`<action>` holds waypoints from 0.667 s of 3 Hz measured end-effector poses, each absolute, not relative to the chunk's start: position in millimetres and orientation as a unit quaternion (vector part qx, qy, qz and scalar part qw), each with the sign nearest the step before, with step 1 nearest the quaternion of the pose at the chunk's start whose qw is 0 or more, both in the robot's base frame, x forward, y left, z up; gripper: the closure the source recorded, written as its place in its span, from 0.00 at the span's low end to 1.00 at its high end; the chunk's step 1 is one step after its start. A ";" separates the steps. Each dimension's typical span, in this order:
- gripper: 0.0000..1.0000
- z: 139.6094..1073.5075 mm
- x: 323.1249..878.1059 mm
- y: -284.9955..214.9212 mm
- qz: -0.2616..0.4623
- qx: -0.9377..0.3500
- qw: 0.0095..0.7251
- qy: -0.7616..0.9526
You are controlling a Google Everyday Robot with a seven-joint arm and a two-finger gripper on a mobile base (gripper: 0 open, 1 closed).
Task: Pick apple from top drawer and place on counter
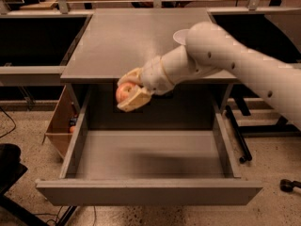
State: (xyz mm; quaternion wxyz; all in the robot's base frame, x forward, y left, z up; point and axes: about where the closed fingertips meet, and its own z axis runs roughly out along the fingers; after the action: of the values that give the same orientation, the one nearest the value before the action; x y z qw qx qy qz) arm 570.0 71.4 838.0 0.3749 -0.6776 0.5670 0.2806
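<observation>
My gripper (129, 89) is shut on the apple (123, 92), a small red apple with yellowish-pink patches. It holds the apple in the air above the open top drawer (146, 153), level with the front edge of the counter (127, 36). The drawer's flat grey bottom is bare. My white arm reaches in from the right and hides most of the counter's right side.
A white bowl (180, 35) stands at the right of the counter, mostly hidden behind my arm. Dark side shelves (33, 41) flank the cabinet. A wooden box (60, 126) stands on the floor left of the drawer.
</observation>
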 end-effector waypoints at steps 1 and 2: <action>1.00 902.7 592.1 75.0 0.276 -0.664 0.396 0.571; 1.00 935.7 626.3 83.3 0.277 -0.634 0.421 0.587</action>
State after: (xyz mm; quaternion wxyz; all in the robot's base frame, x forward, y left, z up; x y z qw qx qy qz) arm 626.3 83.3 935.7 0.4210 -0.6340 0.5866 0.2770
